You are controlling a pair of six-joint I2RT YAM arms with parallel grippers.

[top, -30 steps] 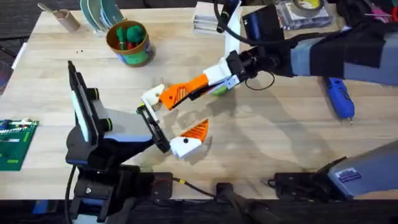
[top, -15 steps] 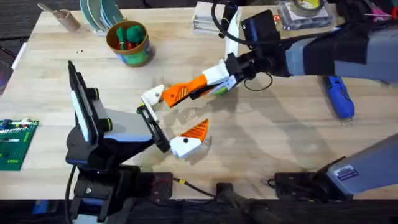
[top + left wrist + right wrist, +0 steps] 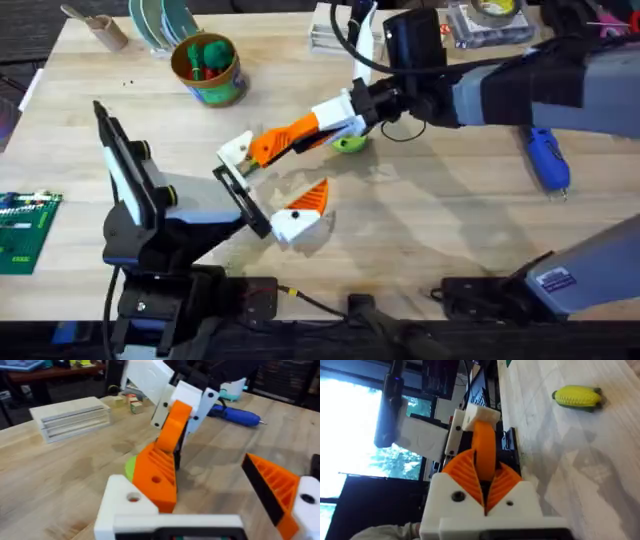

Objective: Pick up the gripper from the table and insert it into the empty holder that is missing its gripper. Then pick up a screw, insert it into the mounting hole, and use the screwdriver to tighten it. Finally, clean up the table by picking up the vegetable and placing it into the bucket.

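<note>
At the near edge of the table, the left arm lies low, its gripper (image 3: pixel 265 190) spread wide with nothing between the fingers. One finger is a bare white holder (image 3: pixel 131 503) with a small dark mounting hole (image 3: pixel 133 497) in its face. The other finger carries a ribbed orange tip (image 3: pixel 312 197) of its own.

Just beyond, the right gripper (image 3: pixel 290 140) reaches in from the far right, clamped shut on the loose orange gripper tip (image 3: pixel 159 474). The tip touches the bare holder and leans against it at a slant, not yet seated. A small hole in the tip sits just above the holder's hole, not in line with it.

The step in hand looks like the insertion. To do it well, the tip likely needs to tilt flat against the holder and slide down until the two holes line up. The left arm should probably hold steady while the right one eases in slowly, since a hard push could skew the tip or nudge the holder away.

Farther out, the yellow vegetable (image 3: pixel 577 397) lies on the bare wood, close by the right gripper. The blue screwdriver (image 3: pixel 546 158) rests at the right side. The bucket (image 3: pixel 206 68) stands at the far left with a round green toy (image 3: pixel 210 50) inside.
</note>
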